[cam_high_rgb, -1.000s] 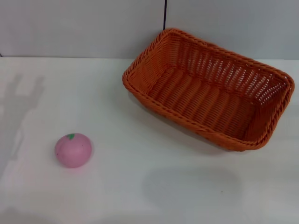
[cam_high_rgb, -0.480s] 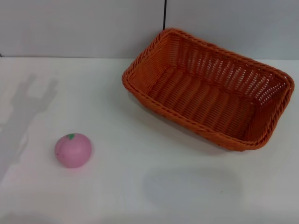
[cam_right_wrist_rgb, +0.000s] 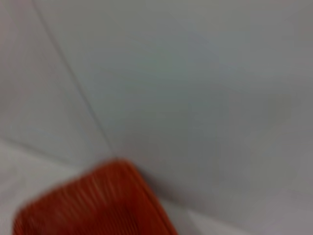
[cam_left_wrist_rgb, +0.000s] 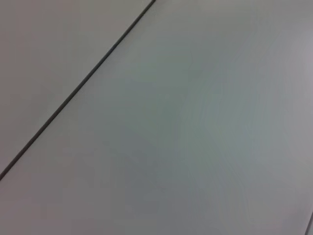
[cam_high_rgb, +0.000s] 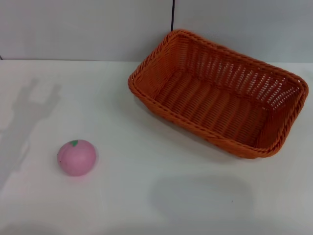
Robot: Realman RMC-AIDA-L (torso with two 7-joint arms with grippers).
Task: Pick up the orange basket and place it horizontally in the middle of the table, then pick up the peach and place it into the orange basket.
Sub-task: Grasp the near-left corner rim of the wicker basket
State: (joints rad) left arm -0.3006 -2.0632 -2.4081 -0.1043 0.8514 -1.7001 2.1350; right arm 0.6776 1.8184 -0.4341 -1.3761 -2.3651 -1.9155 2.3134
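Note:
The orange basket (cam_high_rgb: pixel 220 93) rests on the white table (cam_high_rgb: pixel 146 196) at the back right, turned at a slant, with nothing inside it. One of its corners (cam_right_wrist_rgb: pixel 93 205) also shows blurred in the right wrist view. The pink peach (cam_high_rgb: pixel 76 156) with its green leaf mark lies at the front left of the table, well apart from the basket. Neither gripper appears in any view; only a forked shadow (cam_high_rgb: pixel 29 112) lies on the table's left side.
A grey wall (cam_high_rgb: pixel 88 29) with a dark vertical seam (cam_high_rgb: pixel 172 14) stands right behind the table. The left wrist view holds only grey panel with a dark seam (cam_left_wrist_rgb: pixel 73 93).
The forked shadow on the table's left side has shifted to the right. The basket and the peach have not moved.

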